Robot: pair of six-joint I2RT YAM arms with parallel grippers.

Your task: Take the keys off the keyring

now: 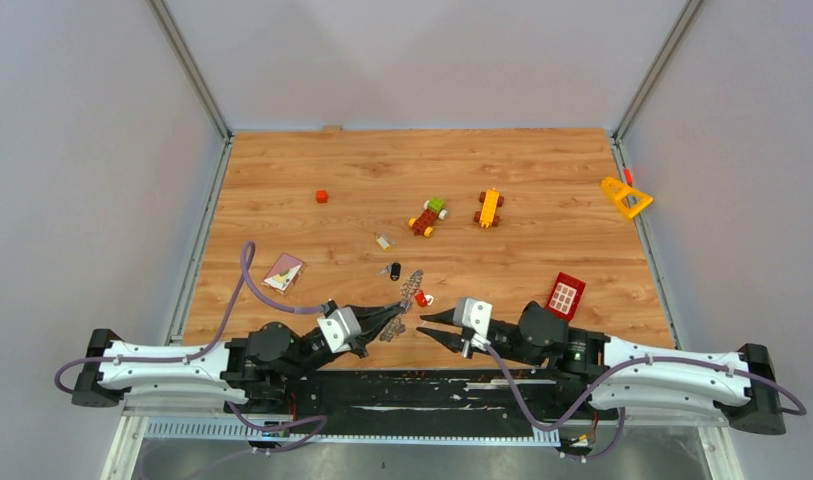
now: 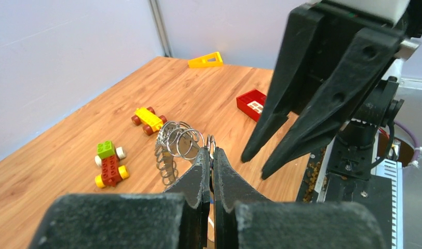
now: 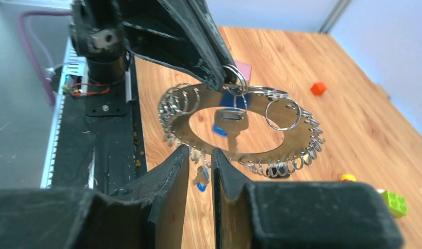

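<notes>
The keyring is a flat silver ring with small wire loops round its rim, held tilted above the table. My left gripper is shut on one loop at the keyring's edge. A blue-headed key hangs under the hole. My right gripper stands open just short of the rim. A second small blue key shows in its gap, touching neither finger. From above, a red-headed key sits beside the keyring, between left gripper and right gripper. A black-headed key lies further back.
Toy block vehicles stand mid-table, with a small red cube to their left. A red window block lies near my right arm, a pink card near my left. A yellow triangle rests at the right wall.
</notes>
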